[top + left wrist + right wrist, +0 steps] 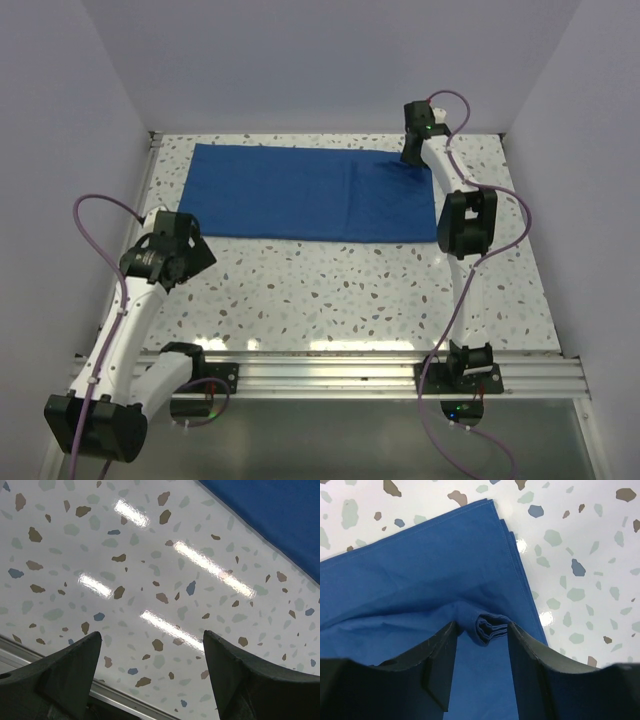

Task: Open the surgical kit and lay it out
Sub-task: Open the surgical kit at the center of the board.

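**My Robot Test Room**

I work in a lab box: plain pale walls (330, 60) stand round a speckled table (330, 300). My two arms (125, 330) are bolted to a metal rail (330, 372) — purple cables (100, 197) loop off them.

Seen as a royal-blue cloth wrap (300, 195) — matte, woven, folded into a long rectangle. Lies flat across the far part of the surface (330, 290), long edges running left to right, far edge close to the surface's far rim. Carries a faint crease across its width, right of the middle. Shows several stacked layers at the far right corner, edges slightly stepped. Bunched near that corner into a small raised fold — between the closing jaws of the right gripper (482, 627), with soft wrinkles spreading from the fold.
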`<state>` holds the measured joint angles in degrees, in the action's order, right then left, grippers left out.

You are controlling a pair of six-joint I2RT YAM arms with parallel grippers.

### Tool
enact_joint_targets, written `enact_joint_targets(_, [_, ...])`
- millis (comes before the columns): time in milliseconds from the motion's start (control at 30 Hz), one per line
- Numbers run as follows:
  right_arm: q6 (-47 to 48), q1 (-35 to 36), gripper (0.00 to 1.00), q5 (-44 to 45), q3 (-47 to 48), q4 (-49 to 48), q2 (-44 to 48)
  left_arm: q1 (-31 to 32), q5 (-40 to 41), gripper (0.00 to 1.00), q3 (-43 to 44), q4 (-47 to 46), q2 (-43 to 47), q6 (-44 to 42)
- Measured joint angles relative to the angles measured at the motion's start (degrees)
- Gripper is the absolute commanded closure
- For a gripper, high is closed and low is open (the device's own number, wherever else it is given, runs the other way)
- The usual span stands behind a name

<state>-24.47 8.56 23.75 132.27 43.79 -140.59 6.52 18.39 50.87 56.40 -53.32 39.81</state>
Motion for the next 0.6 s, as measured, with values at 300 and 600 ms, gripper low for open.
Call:
enact_joint_targets(300, [1.0,-0.1,0.74,0.8,0.3,0.4,-0.1,0.0,0.0,0.13,-0.2,0.0,0.7,0.0])
enact_joint_targets(600, [1.0,-1.0,1.0,-0.1,2.2,0.3,-2.3,0.0,0.2,0.13,-0.2,0.1,0.8,0.1])
